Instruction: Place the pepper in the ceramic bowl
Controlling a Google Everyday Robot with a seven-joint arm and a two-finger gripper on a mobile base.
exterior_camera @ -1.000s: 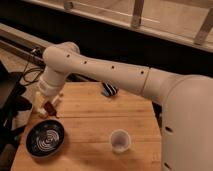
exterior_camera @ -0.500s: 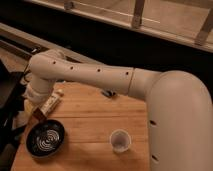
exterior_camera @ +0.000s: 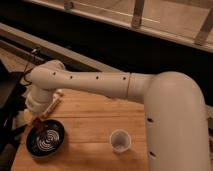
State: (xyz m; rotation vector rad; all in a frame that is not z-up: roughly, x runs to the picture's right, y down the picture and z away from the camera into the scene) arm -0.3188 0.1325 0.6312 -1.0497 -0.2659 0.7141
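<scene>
The ceramic bowl (exterior_camera: 29, 143), black with white swirl lines inside, sits at the front left of the wooden table (exterior_camera: 92, 122). My gripper (exterior_camera: 41, 119) hangs at the end of the white arm, high above the bowl's far left rim. It is shut on the pepper (exterior_camera: 37, 124), a small dark red piece that points down over the bowl's edge. The arm's wrist hides the upper part of the gripper.
A small translucent white cup (exterior_camera: 119, 140) stands on the table to the right of the bowl. The table's left edge lies close to the bowl. A dark ledge and a railing run behind the table.
The arm has swung left and down. The gripper with the pepper has moved from over the table's far left to high above the bowl's rim.
</scene>
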